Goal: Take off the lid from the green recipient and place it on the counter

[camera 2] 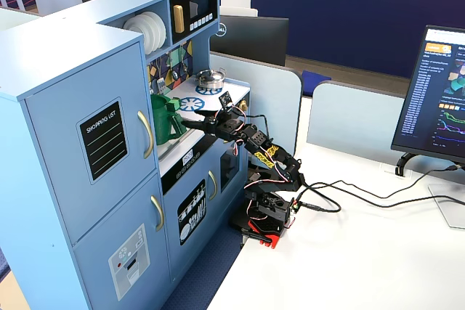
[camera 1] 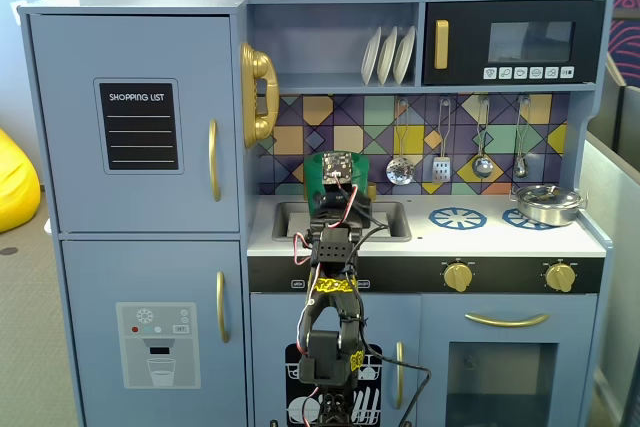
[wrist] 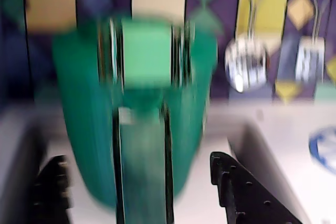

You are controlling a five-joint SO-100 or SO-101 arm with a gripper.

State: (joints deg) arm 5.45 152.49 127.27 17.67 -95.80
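One green pot [wrist: 94, 124] stands in the sink [camera 1: 391, 219]. One steel pan [camera 1: 546, 204] sits on one of two blue rings [camera 1: 457, 217]. The claw [wrist: 139, 182] is apart.

Recipient [camera 1: 337, 175] in the sink [camera 1: 390, 219], pan [camera 1: 546, 204] far right on the counter [camera 1: 480, 232] in a fixed view.
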